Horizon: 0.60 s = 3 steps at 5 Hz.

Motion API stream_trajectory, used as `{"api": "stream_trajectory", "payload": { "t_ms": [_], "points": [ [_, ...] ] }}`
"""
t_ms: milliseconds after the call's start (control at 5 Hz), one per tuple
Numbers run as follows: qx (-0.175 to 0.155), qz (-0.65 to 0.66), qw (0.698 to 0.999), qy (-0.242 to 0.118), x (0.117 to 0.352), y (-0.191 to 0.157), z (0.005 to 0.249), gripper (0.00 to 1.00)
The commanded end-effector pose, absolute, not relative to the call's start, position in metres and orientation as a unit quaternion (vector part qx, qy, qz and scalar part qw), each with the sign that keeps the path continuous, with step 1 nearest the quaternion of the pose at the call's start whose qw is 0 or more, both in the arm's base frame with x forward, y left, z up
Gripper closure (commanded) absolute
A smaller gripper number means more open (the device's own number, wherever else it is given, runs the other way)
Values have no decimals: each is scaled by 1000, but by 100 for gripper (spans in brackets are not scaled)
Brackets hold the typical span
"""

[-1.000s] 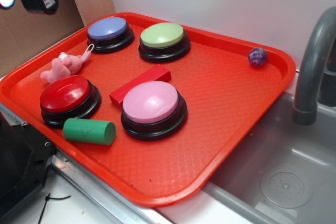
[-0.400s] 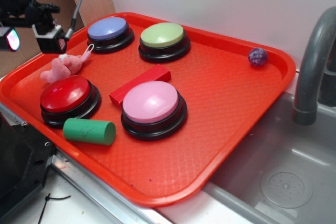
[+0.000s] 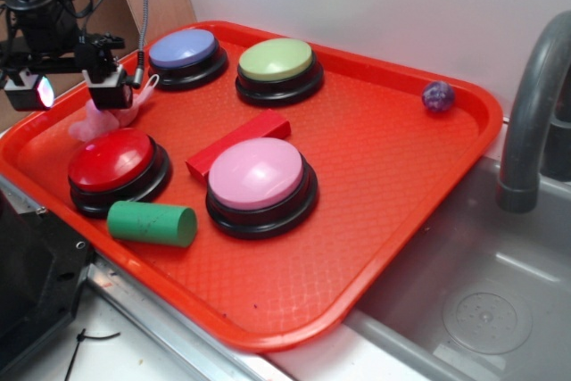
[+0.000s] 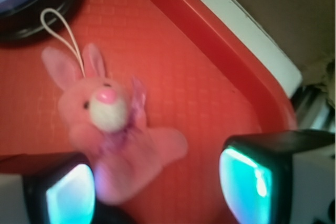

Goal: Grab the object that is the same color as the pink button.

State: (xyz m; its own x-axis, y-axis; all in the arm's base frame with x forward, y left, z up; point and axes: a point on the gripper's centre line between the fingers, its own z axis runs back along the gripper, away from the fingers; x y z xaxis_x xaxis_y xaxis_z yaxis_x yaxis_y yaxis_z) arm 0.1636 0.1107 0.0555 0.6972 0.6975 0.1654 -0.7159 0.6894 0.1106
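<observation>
My gripper hangs low over the back left part of the red tray, right above the pink plush bunny. In the wrist view my two fingers stand spread wide apart, with nothing between them but tray floor and the bunny's lower body, which lies next to my left-hand finger; whether it touches is unclear. The bunny lies on its back, face up, its white loop string reaching toward the blue-purple button. From the exterior view the toy sits between that button and the red button, partly hidden by my gripper. The pink button stands near the tray's middle, with the red rectangular block just behind it.
</observation>
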Motion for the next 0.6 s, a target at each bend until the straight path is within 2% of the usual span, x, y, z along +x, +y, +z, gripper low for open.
{"api": "stream_trajectory", "payload": {
  "t_ms": [0, 200, 400],
  "points": [
    [74, 393, 914, -70, 169, 131, 38, 0],
    [43, 369, 926, -66, 171, 132, 28, 0],
    [17, 367, 928, -68, 174, 130, 24, 100]
  ]
}}
